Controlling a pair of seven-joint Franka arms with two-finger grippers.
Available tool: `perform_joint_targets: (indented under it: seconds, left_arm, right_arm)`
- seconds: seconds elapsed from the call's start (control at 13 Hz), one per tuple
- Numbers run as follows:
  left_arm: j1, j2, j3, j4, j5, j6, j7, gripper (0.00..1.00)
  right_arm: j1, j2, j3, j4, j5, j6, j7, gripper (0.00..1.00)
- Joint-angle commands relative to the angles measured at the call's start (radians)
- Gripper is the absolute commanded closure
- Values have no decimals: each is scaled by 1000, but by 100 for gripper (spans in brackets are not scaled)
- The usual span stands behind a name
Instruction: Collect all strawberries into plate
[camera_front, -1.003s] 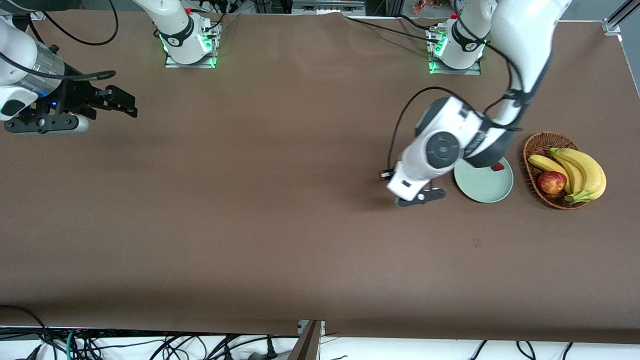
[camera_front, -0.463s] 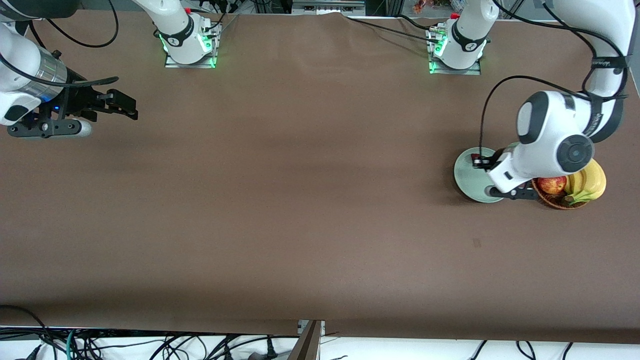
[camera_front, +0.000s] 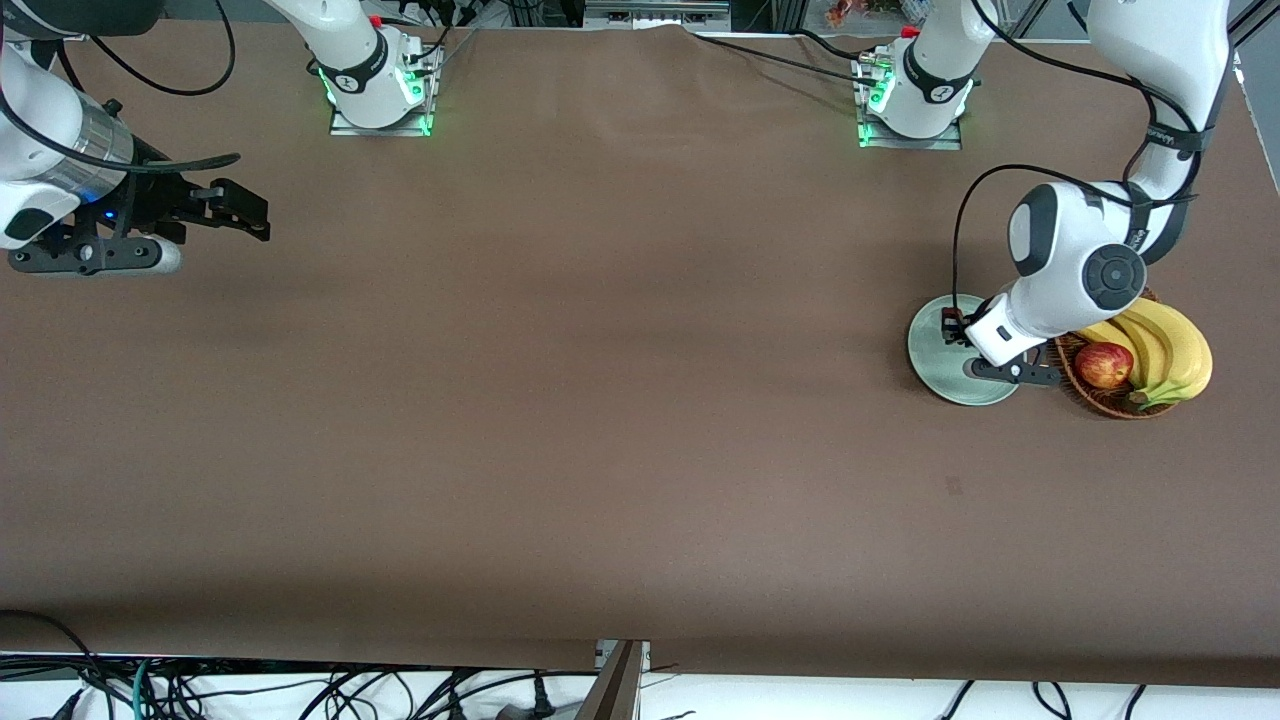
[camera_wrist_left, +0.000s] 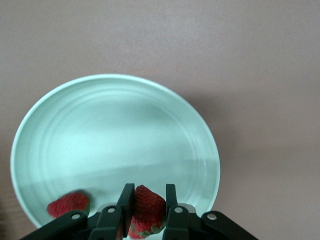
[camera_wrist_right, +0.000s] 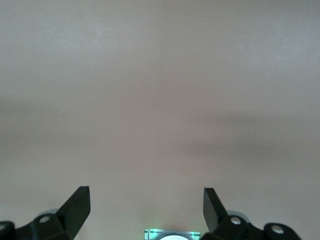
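My left gripper (camera_front: 953, 326) hangs low over the pale mint-green plate (camera_front: 938, 366), at the plate's edge nearest the left arm's base. In the left wrist view the gripper (camera_wrist_left: 146, 194) is shut on a red strawberry (camera_wrist_left: 146, 212) with a green cap. A second strawberry (camera_wrist_left: 68, 204) lies on the plate (camera_wrist_left: 115, 130) close to its rim. The third strawberry is out of view. My right gripper (camera_front: 236, 205) is open and empty and waits above the bare table at the right arm's end. Its spread fingers (camera_wrist_right: 80, 201) show brown table and part of a metal mount.
A brown wicker basket (camera_front: 1090, 398) stands beside the plate at the left arm's end. It holds a bunch of bananas (camera_front: 1165, 345) and a red-yellow apple (camera_front: 1103, 364). The left arm's wrist hangs over the gap between plate and basket.
My left arm swung from beside the plate, on its table-middle side, across to above the plate and basket, and the gripper now sits over the plate. The right arm barely moved.
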Motion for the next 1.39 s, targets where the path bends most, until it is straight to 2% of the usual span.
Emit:
perform_joint_targets:
  seconds: [0.0, 0.08, 0.15, 0.31, 0.39, 0.62, 0.93, 1.0, 1.31]
  left_arm:
    - [-12, 17, -1, 0, -29, 40, -4, 86]
    - [-12, 18, -2, 5, -29, 37, -3, 55]
    - [-12, 16, -2, 13, -27, 29, 3, 1]
    - [-10, -30, -12, 34, -27, -12, -4, 0]
    - [-10, -65, -12, 71, -27, -102, -3, 0]
    - [4, -140, -10, 228, -27, -392, -1, 0]
    - [4, -163, -10, 474, -27, -722, -1, 0]
    - [4, -179, -10, 509, -27, -766, -1, 0]
    - [2, -284, -13, 516, -14, -788, 8, 0]
  right_arm:
    - [11, 10, -8, 34, -17, -20, -10, 0]
    - [11, 17, -8, 36, -17, -15, -10, 0]
    - [11, 20, -8, 42, -20, -12, -9, 0]
    - [10, 26, -8, 47, -31, 3, -7, 0]
    - [11, 31, -8, 50, -31, 36, -9, 0]
    - [13, 37, -6, 50, -32, 57, -7, 0]
    - [11, 48, -8, 50, -25, 75, -4, 0]
    - [13, 48, -8, 50, -25, 75, -1, 0]
    - [13, 48, -8, 50, -23, 75, 6, 0]
